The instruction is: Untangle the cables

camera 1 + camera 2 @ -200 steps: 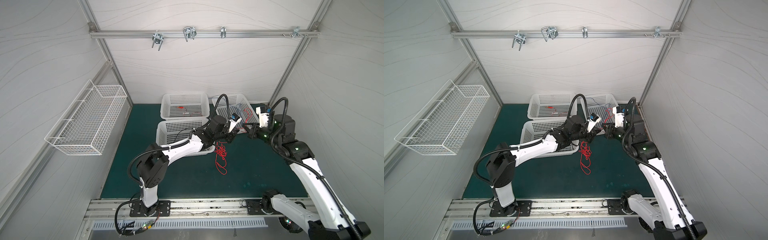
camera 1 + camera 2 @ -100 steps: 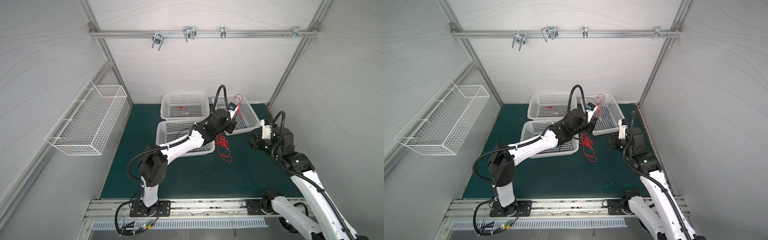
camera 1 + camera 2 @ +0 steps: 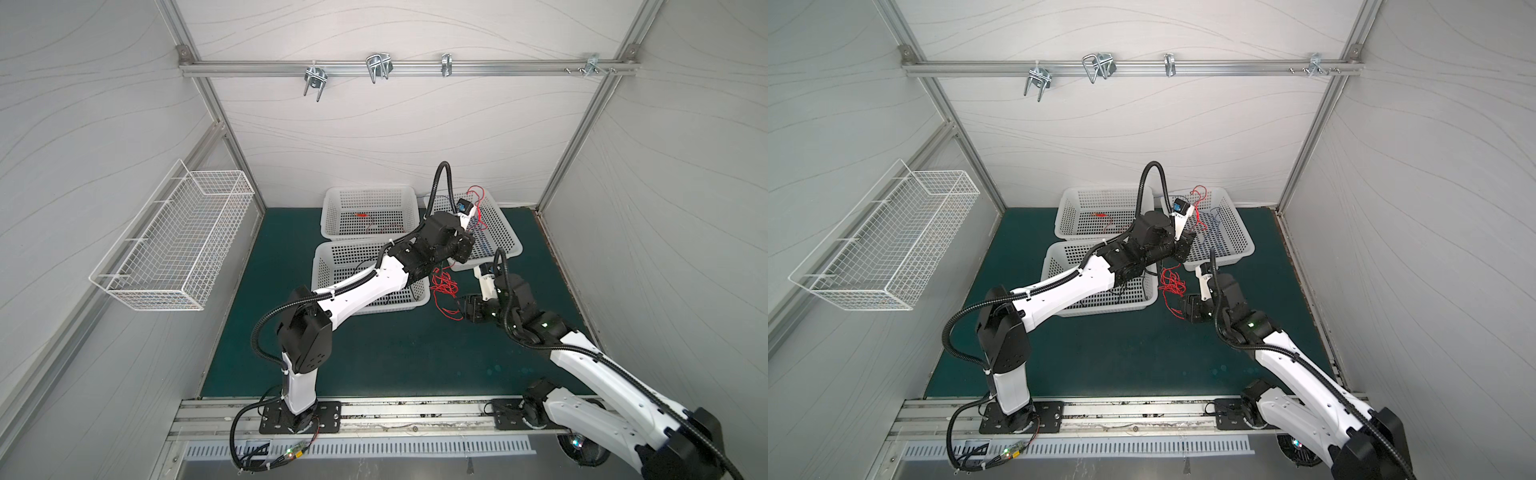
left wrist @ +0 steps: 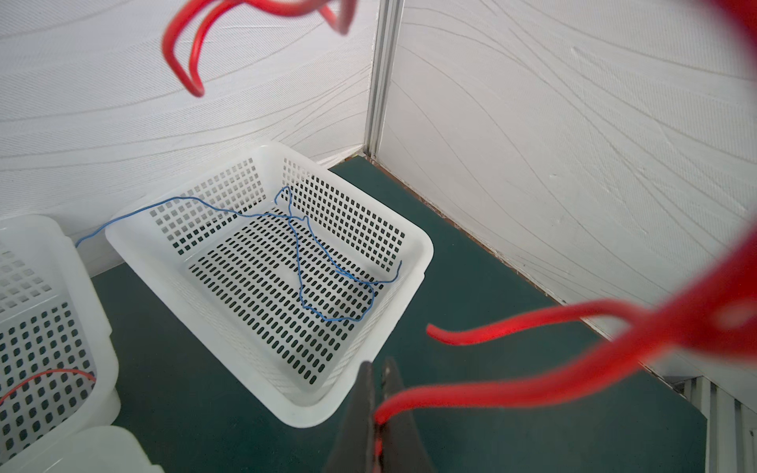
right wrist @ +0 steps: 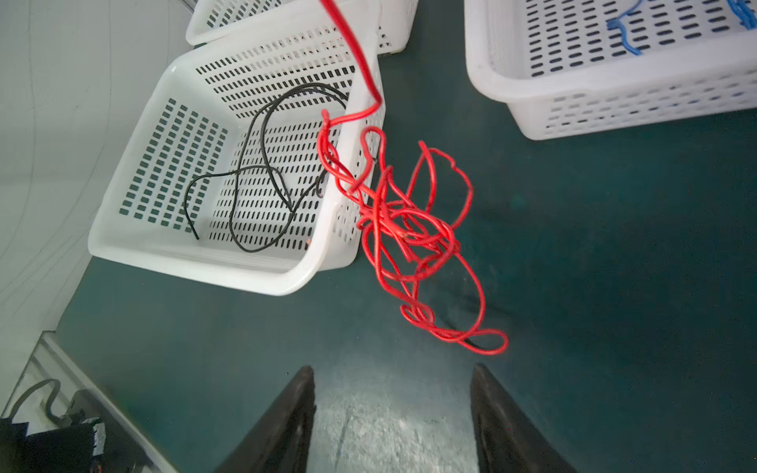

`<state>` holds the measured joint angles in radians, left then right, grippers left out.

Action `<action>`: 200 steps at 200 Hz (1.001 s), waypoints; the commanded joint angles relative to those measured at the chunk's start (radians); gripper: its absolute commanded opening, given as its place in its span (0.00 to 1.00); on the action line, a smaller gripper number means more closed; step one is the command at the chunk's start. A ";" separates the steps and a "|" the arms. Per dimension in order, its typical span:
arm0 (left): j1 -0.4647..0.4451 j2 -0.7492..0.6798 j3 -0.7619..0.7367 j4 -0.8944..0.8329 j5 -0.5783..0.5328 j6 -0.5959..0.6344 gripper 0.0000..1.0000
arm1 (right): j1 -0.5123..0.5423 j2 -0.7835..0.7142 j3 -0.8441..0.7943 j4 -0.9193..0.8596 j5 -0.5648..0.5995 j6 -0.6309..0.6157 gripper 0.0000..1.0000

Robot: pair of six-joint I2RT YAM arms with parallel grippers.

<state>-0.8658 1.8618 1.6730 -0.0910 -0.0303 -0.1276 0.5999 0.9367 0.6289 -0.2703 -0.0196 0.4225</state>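
Note:
A tangle of red cables (image 5: pixel 405 229) hangs above the green mat beside the front basket; both top views show it (image 3: pixel 444 286) (image 3: pixel 1173 282). My left gripper (image 4: pixel 379 366) is shut on one red strand that comes out between its jaws, and loose red ends curl close to that camera. My right gripper (image 5: pixel 393 370) is open and empty, low over the mat just short of the tangle's bottom loop (image 3: pixel 465 307). A blue cable (image 4: pixel 303 254) lies in the back right basket. A black cable (image 5: pixel 262 172) lies in the front basket.
Three white perforated baskets stand at the back of the mat: the front one (image 3: pixel 332 249), the back left one (image 3: pixel 370 195) with a red cable in it, and the back right one (image 4: pixel 413 241). A wire basket (image 3: pixel 174 241) hangs on the left wall.
My right gripper has opened, let go of the cables and dropped toward the front, down near the mat. My left gripper has lifted the red tangle up and toward the back right.

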 commanded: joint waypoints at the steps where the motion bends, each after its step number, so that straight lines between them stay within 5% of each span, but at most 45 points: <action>1: 0.001 -0.010 0.069 -0.010 0.036 -0.042 0.00 | 0.022 0.051 -0.011 0.156 0.067 0.005 0.61; 52: 0.000 -0.035 0.110 -0.110 0.036 -0.101 0.00 | 0.023 0.135 -0.041 0.287 0.162 0.007 0.58; 115: 0.001 -0.051 0.106 -0.116 0.054 -0.132 0.00 | 0.023 0.204 -0.056 0.380 0.051 -0.022 0.54; 154: 0.001 -0.058 0.105 -0.116 0.063 -0.141 0.00 | 0.024 0.253 -0.090 0.459 0.032 0.007 0.36; 181: 0.001 -0.070 0.100 -0.117 0.066 -0.135 0.00 | 0.024 0.290 -0.086 0.465 0.025 0.017 0.08; 200: 0.000 -0.086 0.094 -0.131 0.045 -0.115 0.00 | 0.024 0.301 -0.083 0.436 0.050 0.036 0.00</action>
<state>-0.8658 1.8397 1.7260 -0.2489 0.0216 -0.2539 0.6189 1.2236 0.5442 0.1612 0.0181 0.4343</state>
